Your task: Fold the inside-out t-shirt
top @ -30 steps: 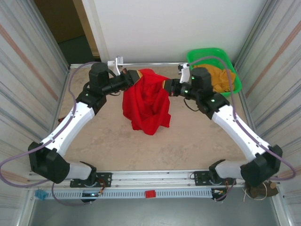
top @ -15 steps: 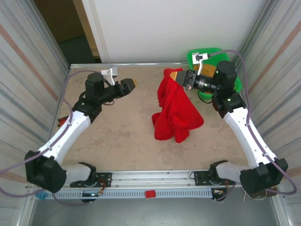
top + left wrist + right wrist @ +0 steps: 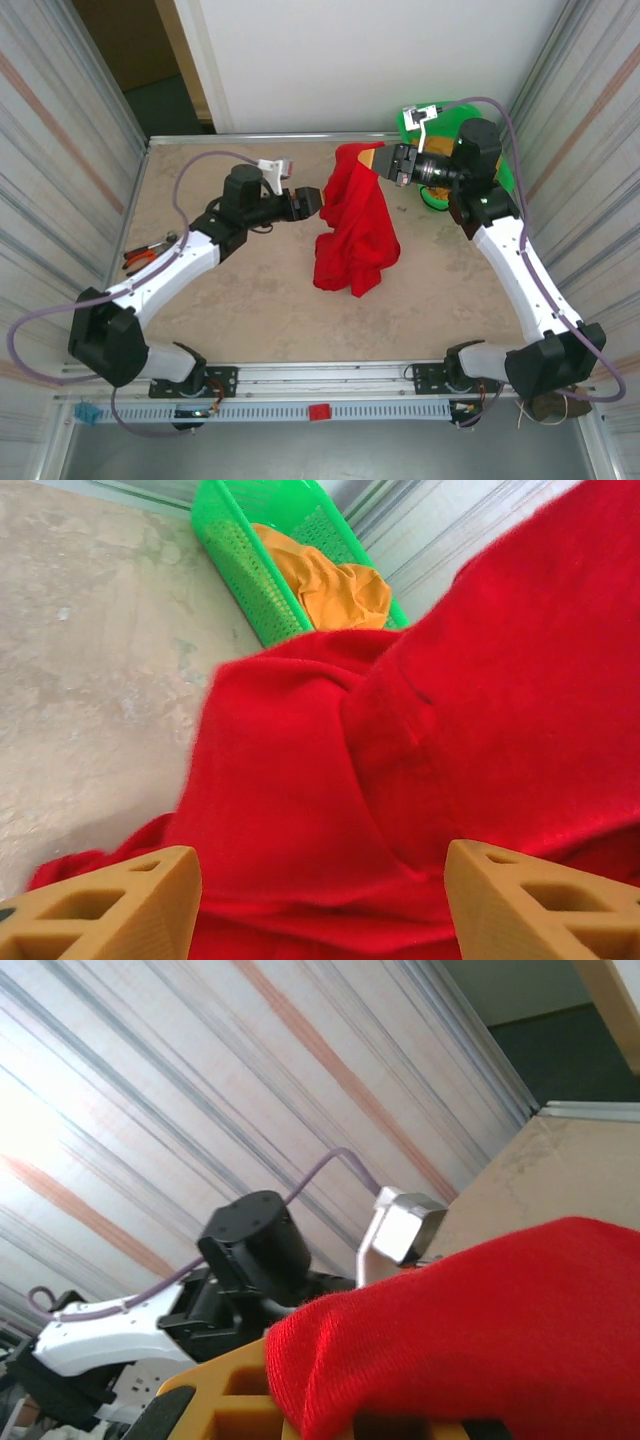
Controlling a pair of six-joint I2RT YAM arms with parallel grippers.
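My right gripper (image 3: 377, 160) is clamped on the top of the red t-shirt (image 3: 352, 235), which hangs bunched over the far middle of the table (image 3: 230, 300). My left gripper (image 3: 311, 200), jaws apart, sits just left of it.

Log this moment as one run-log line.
right gripper: shut on t-shirt, held up, hanging bunched | left gripper: open, facing t-shirt's side | fold: not yet done

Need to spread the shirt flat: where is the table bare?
Bare: the table between the front rail and the hanging t-shirt, and the far-left corner. Crowded: far right by the green basket; tools at left edge.
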